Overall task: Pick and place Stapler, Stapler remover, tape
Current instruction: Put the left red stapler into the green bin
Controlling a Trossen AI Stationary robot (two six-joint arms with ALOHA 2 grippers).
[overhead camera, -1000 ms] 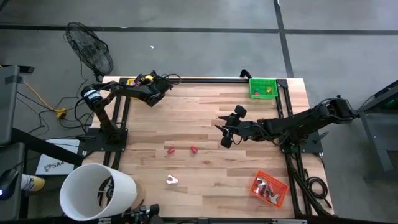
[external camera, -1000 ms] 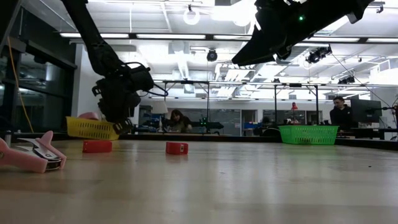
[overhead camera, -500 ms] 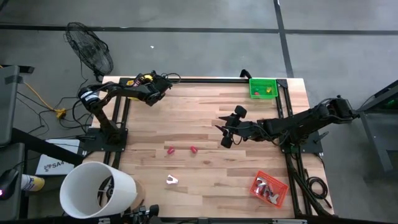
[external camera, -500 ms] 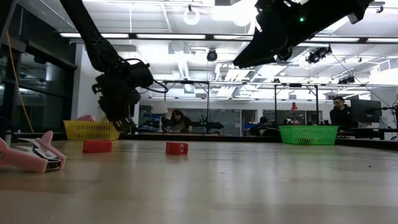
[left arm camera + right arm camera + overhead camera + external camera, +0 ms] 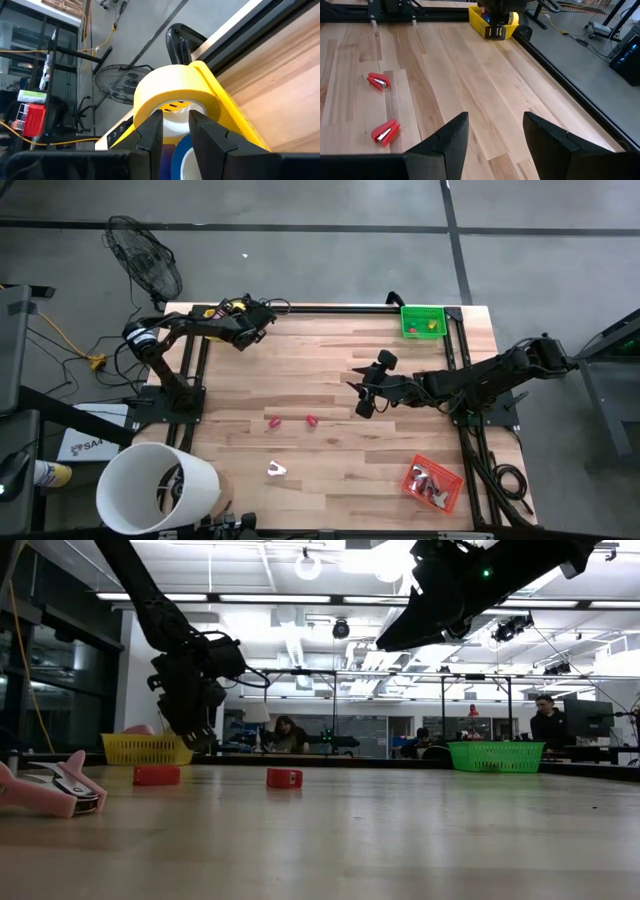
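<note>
The left gripper (image 5: 262, 319), jaws partly open, is lifting off the yellow bin (image 5: 220, 107) at eleven o'clock, leaving the tape (image 5: 172, 92) inside. The right gripper (image 5: 362, 387), jaws spread, is waiting mid-desk.

- left gripper (image 5: 170, 131): fingers close together over yellow basket (image 5: 225, 117); whether they pinch the yellow tape roll (image 5: 172, 95) or just hover can't be told
- blue tape roll (image 5: 182, 157): only a sliver shows behind the fingers, cut by the frame edge
- pink stapler remover (image 5: 45, 790): cut off at the low view's left edge
- orange basket (image 5: 433, 484): contents too small to identify
- green basket (image 5: 423, 320): contents too small to tell
- white bucket (image 5: 155, 490): cut off at the bottom edge, high view
</note>
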